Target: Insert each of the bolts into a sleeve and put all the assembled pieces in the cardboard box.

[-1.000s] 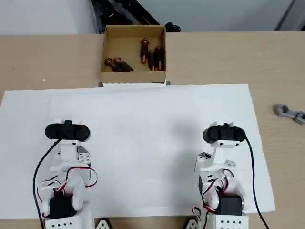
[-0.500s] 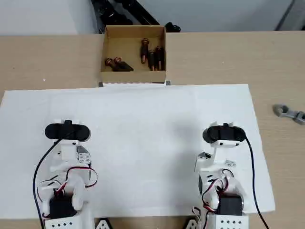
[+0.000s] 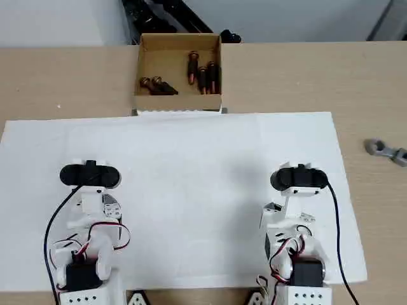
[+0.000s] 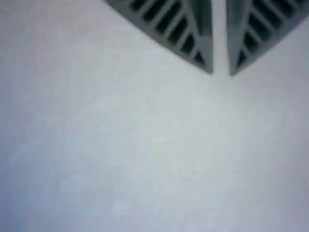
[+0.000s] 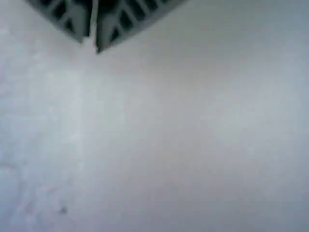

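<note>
A: High view first, where's the stuff?

B: Brown open-top cardboard box (image 3: 180,39) sits at the far side of the light wooden table (image 3: 63,76), just beyond the far edge of the big white paper sheet (image 3: 191,165). The assembled pieces, copper-coloured bolts in dark sleeves, are inside it: a pair (image 3: 156,84) lying twd the box's left-front, and a cluster of approx three (image 3: 203,73) by its right wall.

A: Arms?

B: Two white arms w/ black wrist units, both on the sheet's near half, well apart from the box, one (image 3: 89,175) twd the left side, the other (image 3: 299,178) twd the right. Can't match them to sides from here. Small grey metal tool (image 3: 385,150) lies on bare wood past the sheet's right edge.

A: Left wrist view?

B: Left gripper (image 4: 219,71) is over plain white paper. Grey ribbed fingers (image 4: 178,29) are closed, tips side by side w/ just a thin slit btwn them.

A: Right wrist view?

B: Right gripper (image 5: 93,44) is also above white paper. Its ribbed fingers (image 5: 125,14) are closed too, tips approx touching, the slit even thinner
</note>
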